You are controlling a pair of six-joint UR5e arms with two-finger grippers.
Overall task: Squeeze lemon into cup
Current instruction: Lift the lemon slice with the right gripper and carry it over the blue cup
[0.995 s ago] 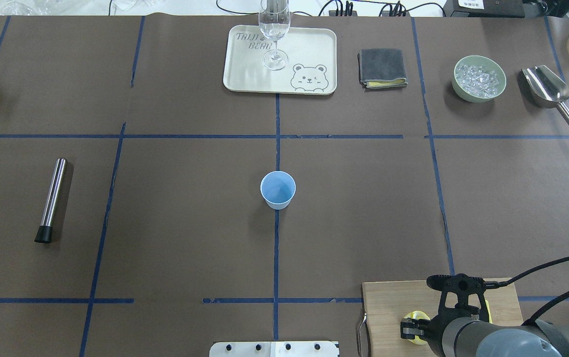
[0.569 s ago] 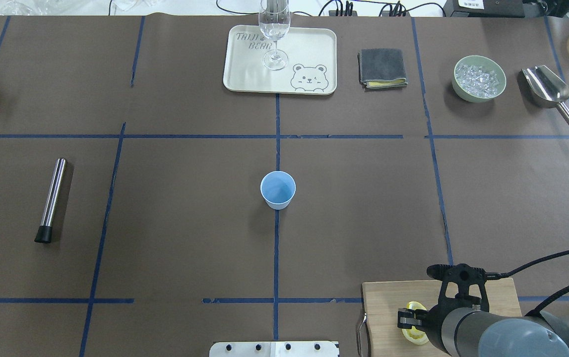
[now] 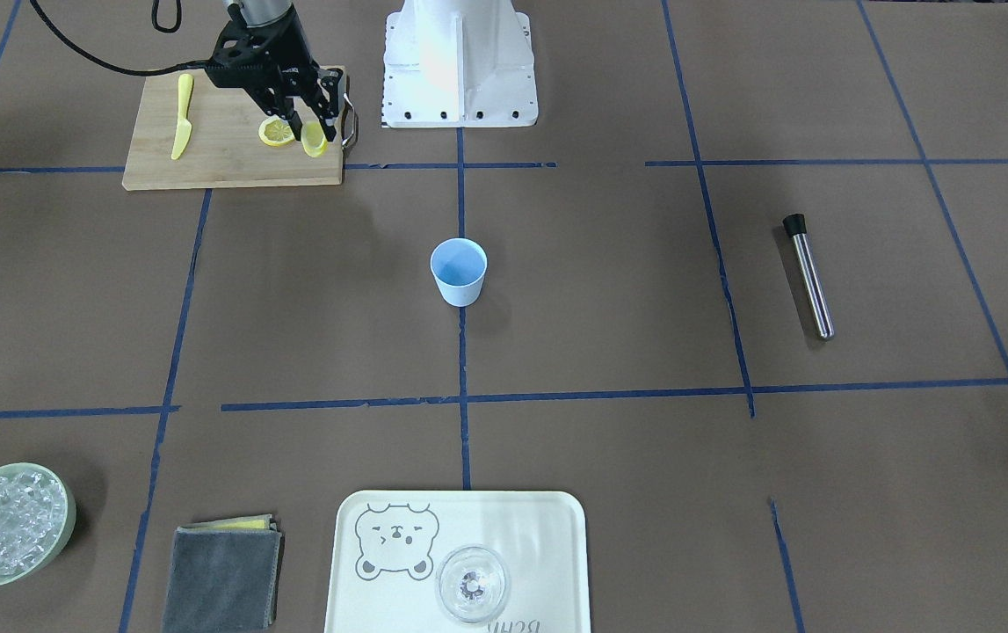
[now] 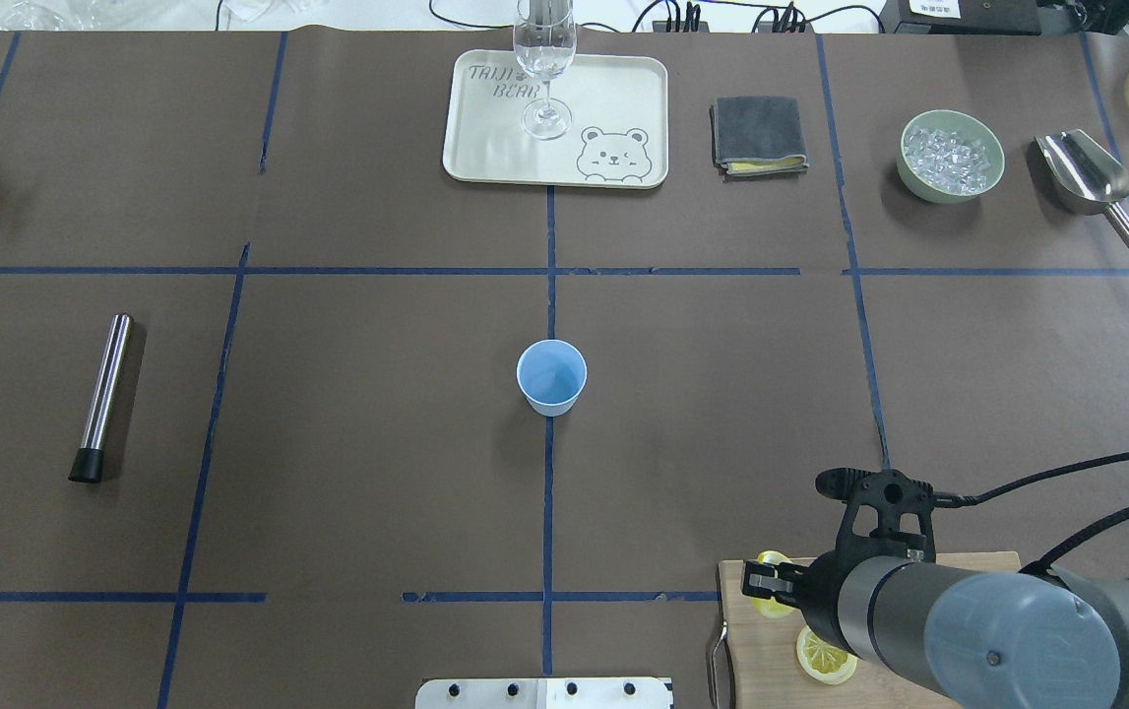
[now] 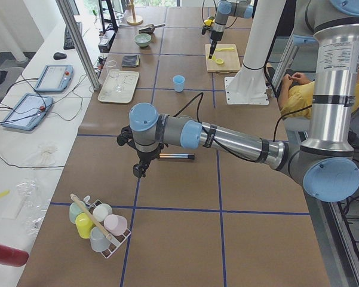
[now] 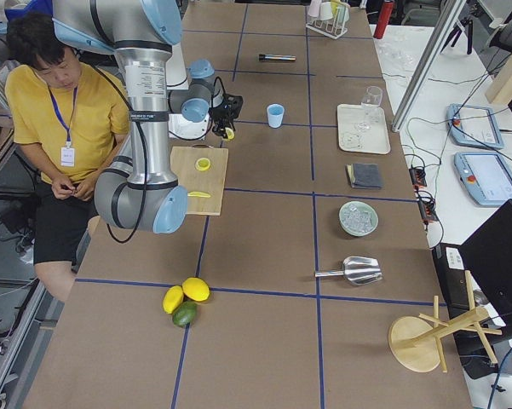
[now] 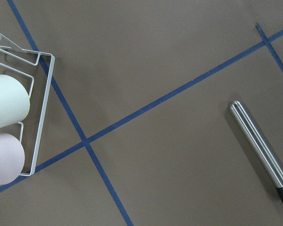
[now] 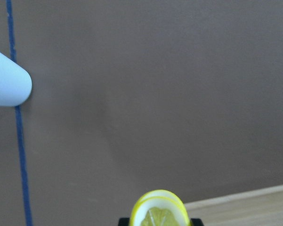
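The light blue cup (image 4: 551, 376) stands upright at the table's middle; it also shows in the front view (image 3: 459, 271). My right gripper (image 4: 769, 579) is shut on a lemon slice (image 4: 773, 564), held on edge above the far left corner of the wooden cutting board (image 4: 771, 630). The right wrist view shows the slice (image 8: 160, 211) between the fingers and the cup (image 8: 7, 77) far off at upper left. A second slice (image 4: 825, 655) lies flat on the board. My left gripper (image 5: 138, 170) shows only in the exterior left view, and it is open.
A yellow knife (image 3: 182, 116) lies on the board. At the far side are a tray (image 4: 623, 108) with a clear glass (image 4: 544, 69), a grey cloth (image 4: 758, 135), a green bowl of ice (image 4: 951, 156) and a scoop (image 4: 1086, 182). A steel tube (image 4: 103, 394) lies at left.
My right gripper has risen from the board with the lemon slice and moved forward and left toward the cup. The second slice on the board is now uncovered.
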